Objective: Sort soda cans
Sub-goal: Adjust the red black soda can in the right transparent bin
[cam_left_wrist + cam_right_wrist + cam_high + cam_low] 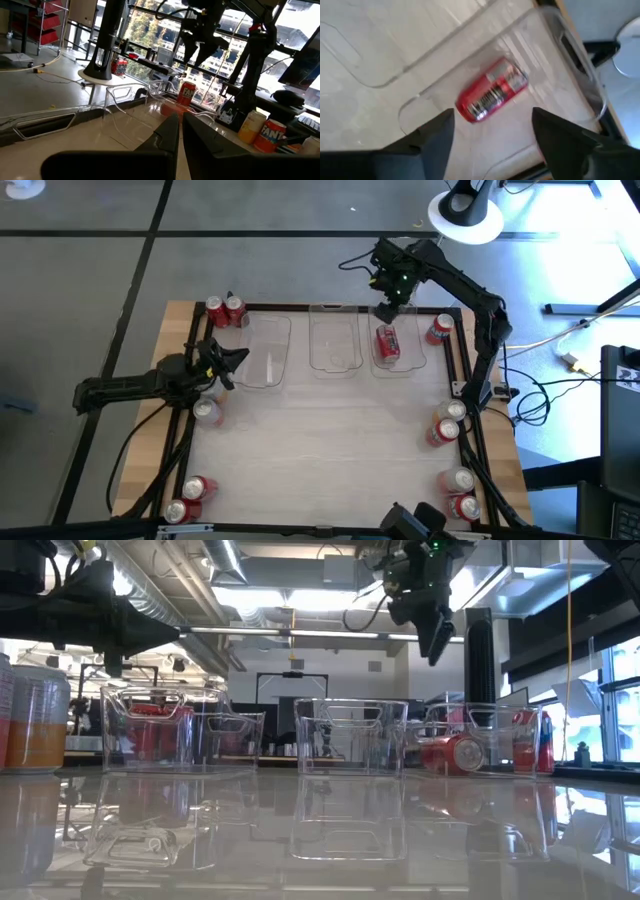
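Can lies in bin — right tool above

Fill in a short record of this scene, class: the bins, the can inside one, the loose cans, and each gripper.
bins: three clear bins in a row at the table's far side
binned can: one red can lying on its side in the right-hand bin
loose cans: standing in small groups at the table's edges and corners
right gripper: open, above the binned can, empty
left gripper: shut, empty, near the left-hand bin

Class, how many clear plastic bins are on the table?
3, in a row: the left bin, the middle bin, and the right bin, which holds one red can.
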`<action>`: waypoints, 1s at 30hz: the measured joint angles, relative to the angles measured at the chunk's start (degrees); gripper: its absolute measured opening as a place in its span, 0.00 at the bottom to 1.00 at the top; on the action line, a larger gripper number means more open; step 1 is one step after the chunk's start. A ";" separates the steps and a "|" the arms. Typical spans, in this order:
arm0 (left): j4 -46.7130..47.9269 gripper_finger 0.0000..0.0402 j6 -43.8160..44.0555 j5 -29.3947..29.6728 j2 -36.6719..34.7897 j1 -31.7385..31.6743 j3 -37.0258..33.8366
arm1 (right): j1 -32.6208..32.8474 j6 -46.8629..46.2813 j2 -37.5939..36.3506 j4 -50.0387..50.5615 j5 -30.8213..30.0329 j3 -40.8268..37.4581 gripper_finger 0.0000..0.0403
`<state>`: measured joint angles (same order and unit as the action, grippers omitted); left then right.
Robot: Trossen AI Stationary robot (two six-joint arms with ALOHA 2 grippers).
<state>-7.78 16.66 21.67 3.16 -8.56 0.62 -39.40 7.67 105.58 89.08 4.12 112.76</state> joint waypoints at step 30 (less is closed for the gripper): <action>-0.13 0.04 -0.13 0.02 0.00 0.00 -0.01 | 3.76 -21.48 -10.18 -29.41 -5.43 -37.52 0.84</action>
<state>-7.90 16.53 21.69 3.16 -8.56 0.61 -35.64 -13.81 95.39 59.67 -1.31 75.24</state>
